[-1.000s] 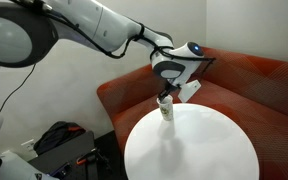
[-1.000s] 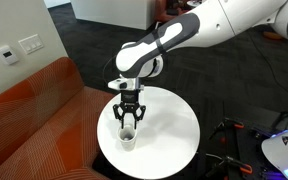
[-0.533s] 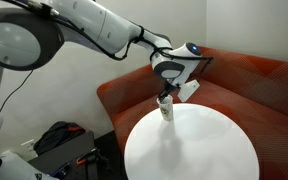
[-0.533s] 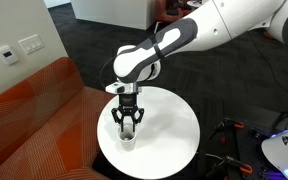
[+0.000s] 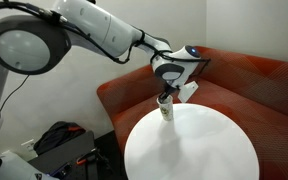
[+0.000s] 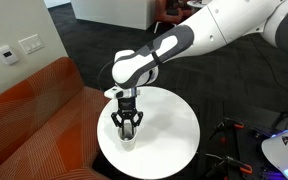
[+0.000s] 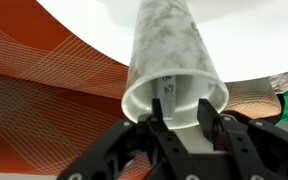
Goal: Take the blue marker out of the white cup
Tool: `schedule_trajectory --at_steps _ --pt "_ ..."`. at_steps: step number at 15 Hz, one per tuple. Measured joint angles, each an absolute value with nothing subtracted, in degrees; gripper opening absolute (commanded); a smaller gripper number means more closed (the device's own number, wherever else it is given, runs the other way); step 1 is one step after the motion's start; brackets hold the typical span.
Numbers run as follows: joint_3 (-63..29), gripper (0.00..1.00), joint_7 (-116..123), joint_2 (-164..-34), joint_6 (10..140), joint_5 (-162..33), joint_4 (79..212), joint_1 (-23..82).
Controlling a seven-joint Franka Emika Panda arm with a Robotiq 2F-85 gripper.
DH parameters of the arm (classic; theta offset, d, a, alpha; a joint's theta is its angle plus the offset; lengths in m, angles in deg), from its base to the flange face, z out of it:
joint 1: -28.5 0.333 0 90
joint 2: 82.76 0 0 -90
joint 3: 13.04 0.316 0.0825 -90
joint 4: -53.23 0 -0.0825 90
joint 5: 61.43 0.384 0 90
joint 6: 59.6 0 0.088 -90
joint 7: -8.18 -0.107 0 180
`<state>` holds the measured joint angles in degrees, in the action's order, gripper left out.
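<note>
The white cup (image 5: 165,112) stands upright near the edge of the round white table (image 5: 199,150), on the sofa side; it also shows in the other exterior view (image 6: 129,137). My gripper (image 5: 165,101) (image 6: 129,125) points down at a slant over the cup's mouth. In the wrist view the cup (image 7: 169,45) fills the middle, and my gripper (image 7: 182,103) is open with its fingertips (image 7: 208,103) at the rim. The blue marker (image 7: 170,92) stands inside the cup, close to one fingertip; only its printed top end shows. Nothing is gripped.
An orange-red sofa (image 5: 254,80) (image 6: 29,120) curves round the table's far side. A white object (image 5: 189,90) near the cup is the camera on my wrist. A dark bag (image 5: 59,140) and equipment sit on the floor beside the table.
My gripper has sunk a little toward the cup's mouth, and the arm's elbow has shifted. The cup has not moved.
</note>
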<state>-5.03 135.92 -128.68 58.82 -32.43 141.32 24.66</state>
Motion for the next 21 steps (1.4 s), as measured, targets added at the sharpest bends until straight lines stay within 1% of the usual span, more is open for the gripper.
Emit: schedule_trajectory --at_steps 2,9,17,21 --pt "-4.8 0.39 135.9 -129.1 58.8 -32.8 140.6 24.6" --pt "-4.3 0.42 133.2 -130.2 58.8 -34.8 138.1 24.6" --pt "-3.0 0.4 131.5 -132.3 58.8 -36.4 136.4 24.6" --pt "-2.9 0.38 131.5 -132.6 58.8 -36.4 136.4 24.6"
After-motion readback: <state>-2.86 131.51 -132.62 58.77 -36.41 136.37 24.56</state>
